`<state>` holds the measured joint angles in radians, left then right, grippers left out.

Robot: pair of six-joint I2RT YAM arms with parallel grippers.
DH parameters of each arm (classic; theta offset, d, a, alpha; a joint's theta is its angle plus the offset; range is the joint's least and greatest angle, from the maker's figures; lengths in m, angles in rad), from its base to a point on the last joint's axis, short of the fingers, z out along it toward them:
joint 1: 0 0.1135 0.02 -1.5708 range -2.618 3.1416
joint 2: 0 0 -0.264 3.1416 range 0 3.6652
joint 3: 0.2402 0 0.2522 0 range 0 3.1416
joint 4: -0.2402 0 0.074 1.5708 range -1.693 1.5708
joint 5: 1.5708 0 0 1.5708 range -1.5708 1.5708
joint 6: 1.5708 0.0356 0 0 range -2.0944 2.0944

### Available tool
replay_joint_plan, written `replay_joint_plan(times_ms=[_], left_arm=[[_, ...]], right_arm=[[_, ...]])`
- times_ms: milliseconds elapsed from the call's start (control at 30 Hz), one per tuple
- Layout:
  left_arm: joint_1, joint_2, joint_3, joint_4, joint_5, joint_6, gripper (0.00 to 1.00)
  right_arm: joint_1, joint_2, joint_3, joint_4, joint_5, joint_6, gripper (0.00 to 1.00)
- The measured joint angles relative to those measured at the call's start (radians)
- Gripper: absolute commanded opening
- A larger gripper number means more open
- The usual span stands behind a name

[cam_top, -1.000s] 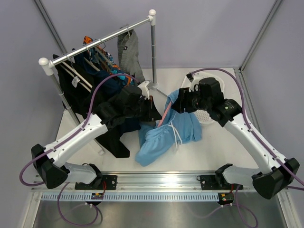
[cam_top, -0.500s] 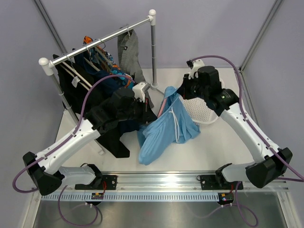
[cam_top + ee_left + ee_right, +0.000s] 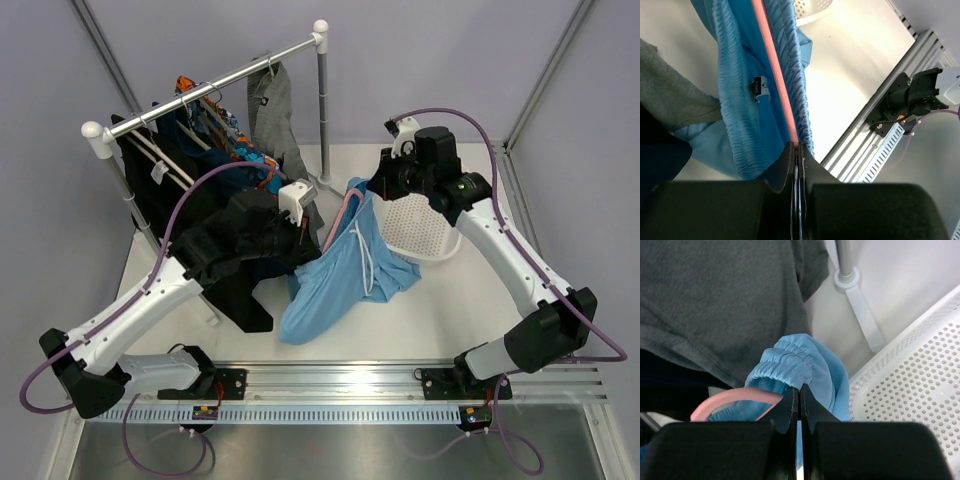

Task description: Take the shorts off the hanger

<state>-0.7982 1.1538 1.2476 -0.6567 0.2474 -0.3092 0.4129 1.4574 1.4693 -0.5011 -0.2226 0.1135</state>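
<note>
Running along the near edge of the worktop [image 3: 450, 310], a slotted metal rail [image 3: 340, 378] carried the bases of both arms. Just beyond it the lower hem of the light blue shorts [image 3: 340, 275] trailed onto the white surface, and the garment sloped up and away from there, its white drawstring [image 3: 368, 270] dangling down the front. The shorts were on a pink hanger [image 3: 340, 215] that was held up in the air between the two arms, well clear of the rack. The left hand [image 3: 305, 235] was closed on the lower end of the hanger; its wrist view showed the pink bar [image 3: 772, 65] running straight into the shut fingertips [image 3: 796, 150], with the gathered blue waistband [image 3: 740, 115] bunched on either side of it. Further back and to the right, the right hand [image 3: 375, 188] was clamped tight on a fold of the blue waistband [image 3: 795, 362], just beside the curved pink end of the hanger [image 3: 730, 401]. A white perforated basket [image 3: 425, 235] stood on the worktop under the right arm. Behind everything stood the clothes rack [image 3: 220, 80], with the grey shorts [image 3: 272, 110] hanging near its right post [image 3: 323, 110], and dark garments [image 3: 170, 190] and an orange-and-blue patterned piece [image 3: 215, 115] crowded along the rest of its bar.
</note>
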Motion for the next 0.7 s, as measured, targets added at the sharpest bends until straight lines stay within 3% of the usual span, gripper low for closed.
replay_joint_plan(times_ms=[167,400,600,700], left_arm=[[0.0,-0.016,0.003,0.01,-0.066,-0.013,0.0],[0.004,-0.171,-0.049,0.164,-0.159,-0.037,0.0],[0.006,-0.17,-0.127,0.377,-0.156,-0.063,0.0],[0.006,-0.14,-0.225,0.576,-0.151,-0.082,0.0]], right_arm=[[-0.01,-0.023,-0.057,0.01,-0.133,-0.056,0.0],[-0.041,-0.096,-0.249,0.01,-0.235,-0.105,0.0],[-0.035,-0.136,-0.331,-0.023,-0.482,-0.261,0.0],[-0.01,-0.15,-0.336,-0.052,-0.55,-0.346,0.0]])
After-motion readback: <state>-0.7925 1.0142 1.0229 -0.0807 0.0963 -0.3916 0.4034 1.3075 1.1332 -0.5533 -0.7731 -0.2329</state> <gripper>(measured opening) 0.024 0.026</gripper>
